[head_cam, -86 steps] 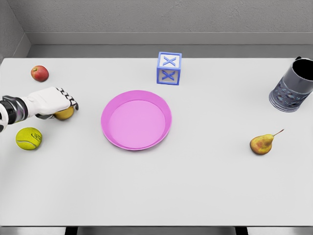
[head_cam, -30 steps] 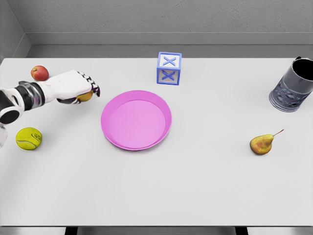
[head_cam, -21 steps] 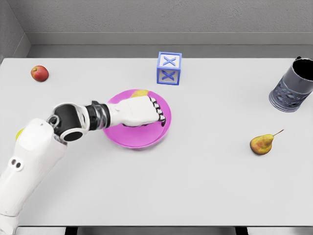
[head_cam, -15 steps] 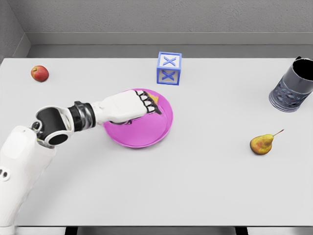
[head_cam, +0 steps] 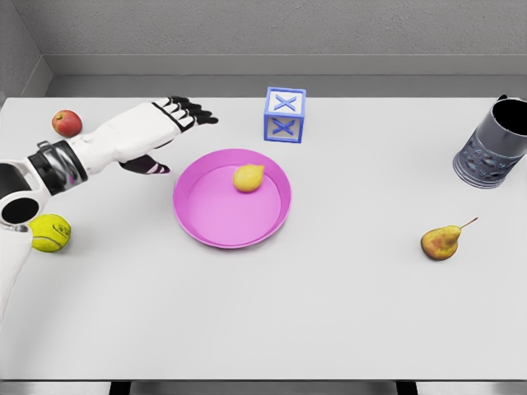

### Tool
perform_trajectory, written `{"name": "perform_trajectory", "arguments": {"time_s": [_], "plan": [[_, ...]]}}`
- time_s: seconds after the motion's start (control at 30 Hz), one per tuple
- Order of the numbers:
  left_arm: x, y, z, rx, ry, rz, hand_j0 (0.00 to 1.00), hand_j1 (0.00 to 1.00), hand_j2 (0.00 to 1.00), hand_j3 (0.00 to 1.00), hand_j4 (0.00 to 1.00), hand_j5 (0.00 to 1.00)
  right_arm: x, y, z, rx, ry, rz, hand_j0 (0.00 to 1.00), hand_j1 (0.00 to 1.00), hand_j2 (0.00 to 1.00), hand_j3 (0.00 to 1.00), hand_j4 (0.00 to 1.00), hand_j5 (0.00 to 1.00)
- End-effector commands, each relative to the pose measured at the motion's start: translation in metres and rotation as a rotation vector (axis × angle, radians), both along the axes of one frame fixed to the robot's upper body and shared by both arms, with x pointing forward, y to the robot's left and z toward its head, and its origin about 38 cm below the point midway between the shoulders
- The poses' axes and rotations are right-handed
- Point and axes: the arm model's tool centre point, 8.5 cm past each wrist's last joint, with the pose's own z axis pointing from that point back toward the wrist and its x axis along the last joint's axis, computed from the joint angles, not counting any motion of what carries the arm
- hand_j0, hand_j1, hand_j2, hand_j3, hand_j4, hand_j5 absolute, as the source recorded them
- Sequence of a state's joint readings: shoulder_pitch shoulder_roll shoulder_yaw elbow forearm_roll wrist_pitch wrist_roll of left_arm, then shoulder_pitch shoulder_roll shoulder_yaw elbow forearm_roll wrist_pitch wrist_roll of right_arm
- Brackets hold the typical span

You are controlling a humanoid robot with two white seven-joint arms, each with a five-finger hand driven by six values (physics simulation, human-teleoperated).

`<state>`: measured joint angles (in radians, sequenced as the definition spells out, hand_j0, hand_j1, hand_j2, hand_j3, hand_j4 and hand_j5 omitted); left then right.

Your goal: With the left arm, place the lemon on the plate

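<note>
Lemon lay in the pink plate, toward its upper right part, with nothing touching it. Up and to the left of the plate, the left robot hand hung above the bench with its fingers spread wide and empty, the dark fingertips aimed at the upper middle of the frame and the thumb pointing down toward the plate's rim. Its white arm ran off the left edge. A red apple sat at the upper left and a yellow tennis ball below it. A blue lettered block stood above the plate. Far right stood a dark metal cup, and a pear lay below it.
</note>
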<state>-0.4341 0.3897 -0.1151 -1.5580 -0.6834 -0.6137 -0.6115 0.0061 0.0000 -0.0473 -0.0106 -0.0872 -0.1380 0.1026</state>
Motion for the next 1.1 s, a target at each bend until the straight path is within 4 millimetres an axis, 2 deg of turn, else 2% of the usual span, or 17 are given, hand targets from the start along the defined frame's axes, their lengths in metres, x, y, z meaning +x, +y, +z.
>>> {"name": "perform_trajectory", "arguments": {"time_s": [0.0, 0.6, 0.67, 0.73, 0.8, 0.87, 0.93, 1.07], "plan": [[0.000, 0.001, 0.001, -0.010, 0.001, 0.003, 1.00, 1.00, 1.00, 1.00, 1.00, 1.00, 0.000, 0.000, 0.000, 0.000, 0.000, 0.000, 1.00, 1.00, 1.00, 1.00, 1.00, 1.00], [0.000, 0.005, 0.002, -0.014, 0.001, 0.010, 1.00, 1.00, 1.00, 1.00, 1.00, 1.00, 0.000, 0.000, 0.000, 0.000, 0.000, 0.001, 1.00, 1.00, 1.00, 1.00, 1.00, 1.00], [-0.001, 0.030, -0.007, -0.026, 0.055, 0.032, 1.00, 1.00, 1.00, 1.00, 1.00, 1.00, 0.000, 0.000, 0.000, 0.000, 0.000, 0.000, 1.00, 1.00, 1.00, 1.00, 1.00, 1.00], [-0.001, 0.037, -0.014, -0.027, 0.080, 0.046, 1.00, 1.00, 1.00, 1.00, 1.00, 1.00, 0.000, 0.000, 0.000, 0.000, 0.000, 0.000, 1.00, 1.00, 1.00, 1.00, 1.00, 1.00], [-0.009, 0.061, -0.028, -0.001, 0.131, 0.079, 1.00, 1.00, 1.00, 1.00, 1.00, 1.00, 0.000, 0.000, 0.000, 0.000, 0.000, 0.000, 1.00, 1.00, 1.00, 1.00, 1.00, 1.00], [-0.008, 0.094, -0.023, -0.045, 0.161, 0.129, 1.00, 1.00, 1.00, 1.00, 1.00, 1.00, 0.000, 0.000, 0.000, 0.000, 0.000, 0.001, 1.00, 1.00, 1.00, 1.00, 1.00, 1.00], [-0.007, 0.113, -0.025, -0.060, 0.171, 0.179, 1.00, 1.00, 1.00, 1.00, 1.00, 1.00, 0.000, 0.000, 0.000, 0.000, 0.000, 0.000, 1.00, 1.00, 1.00, 1.00, 1.00, 1.00], [-0.008, 0.128, -0.015, -0.072, 0.158, 0.203, 1.00, 1.00, 1.00, 1.00, 1.00, 1.00, 0.000, 0.000, 0.000, 0.000, 0.000, 0.000, 1.00, 1.00, 1.00, 1.00, 1.00, 1.00]]}}
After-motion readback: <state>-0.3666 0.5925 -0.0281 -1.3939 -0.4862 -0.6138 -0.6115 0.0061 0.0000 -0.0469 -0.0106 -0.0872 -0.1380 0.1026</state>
